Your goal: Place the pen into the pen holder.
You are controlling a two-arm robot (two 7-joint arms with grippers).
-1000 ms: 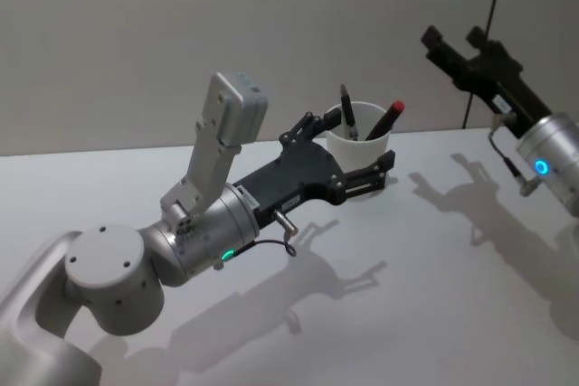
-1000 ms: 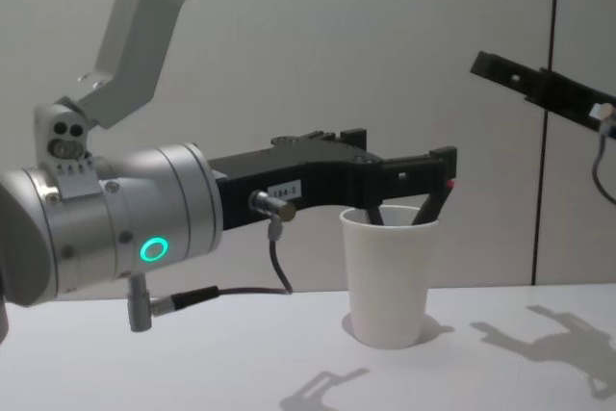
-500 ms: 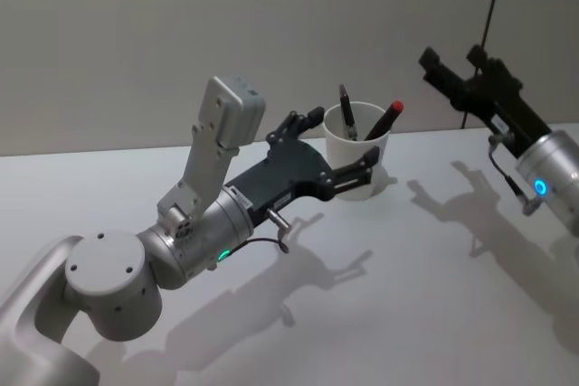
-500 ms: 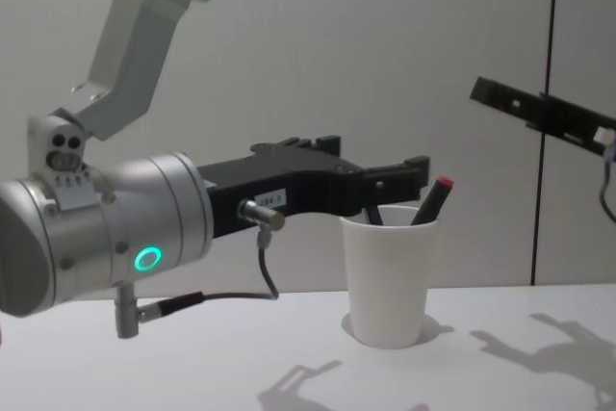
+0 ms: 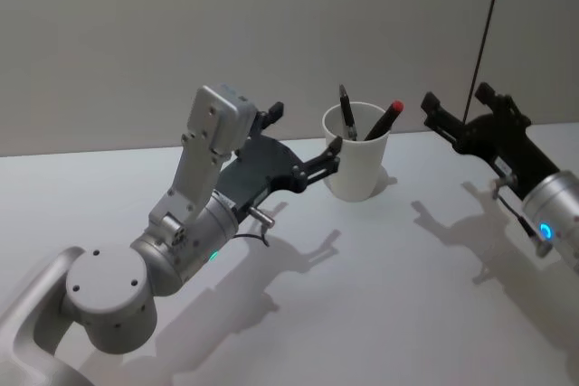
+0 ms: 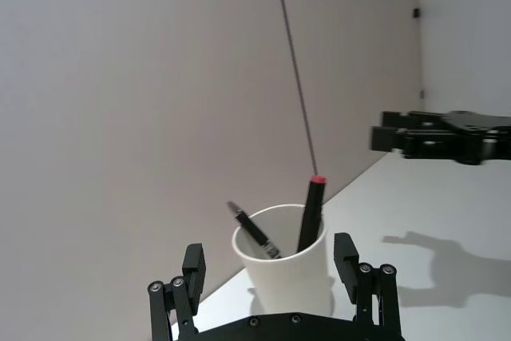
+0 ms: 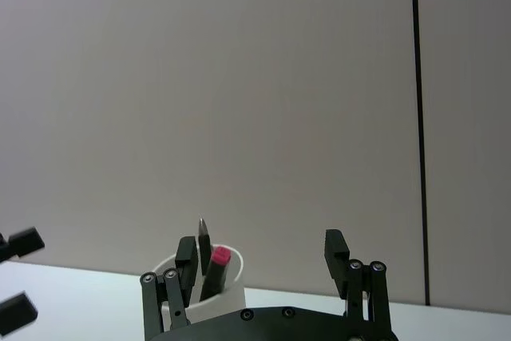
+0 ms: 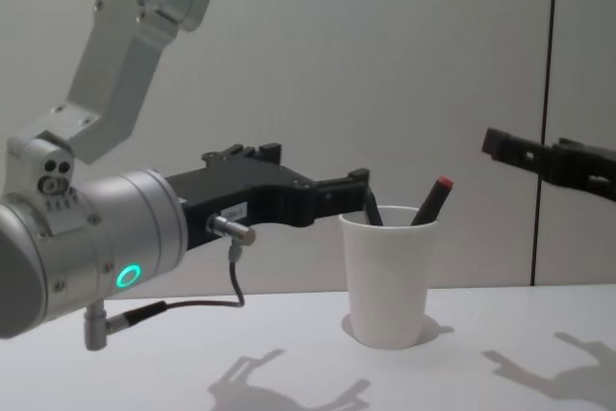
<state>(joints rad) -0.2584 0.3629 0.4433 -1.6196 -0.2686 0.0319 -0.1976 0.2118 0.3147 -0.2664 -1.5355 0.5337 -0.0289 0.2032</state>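
The red-capped pen (image 5: 384, 120) stands tilted inside the pen holder (image 5: 355, 165) beside a second dark pen (image 5: 346, 112). The left end effector (image 5: 303, 142), released and empty, hangs just beside the cup; the right end effector (image 5: 457, 117), also spread, hovers apart on the far side.

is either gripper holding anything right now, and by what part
Nothing is held. The left gripper is open and empty short of the pen holder; the right gripper is open and empty too. Both pens stand in the cup.
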